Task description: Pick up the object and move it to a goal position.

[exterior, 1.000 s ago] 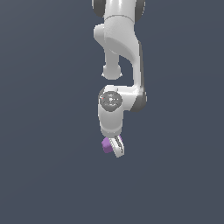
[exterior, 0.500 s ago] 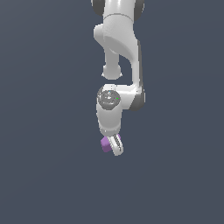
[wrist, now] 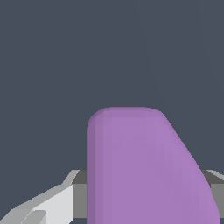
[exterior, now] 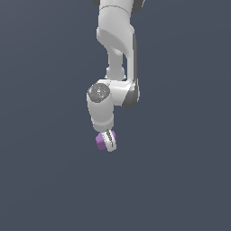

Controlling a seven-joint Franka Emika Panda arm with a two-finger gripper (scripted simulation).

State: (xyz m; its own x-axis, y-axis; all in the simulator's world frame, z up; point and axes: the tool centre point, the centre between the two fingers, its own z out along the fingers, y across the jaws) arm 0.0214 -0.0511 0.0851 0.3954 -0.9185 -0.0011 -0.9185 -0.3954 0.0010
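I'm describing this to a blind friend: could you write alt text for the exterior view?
A white robot arm reaches down from the top of the picture, its gripper closed on a small purple block at its lower end. Behind it is only a plain dark grey-blue background, with no other thing in sight.

So the wrist cam shows the purple block (wrist: 144, 170) in the lower part of the frame. It's matte, has a flat top edge with rounded corners, one side running straight down and the other sloping off at an angle, so it looks like a slanted wedge. It runs off the frame's edge. Behind it there's a grey bar and a pale white piece of the claw (wrist: 48, 205) poking out on one side. Everything else is plain dark grey-blue background, nothing to read there.
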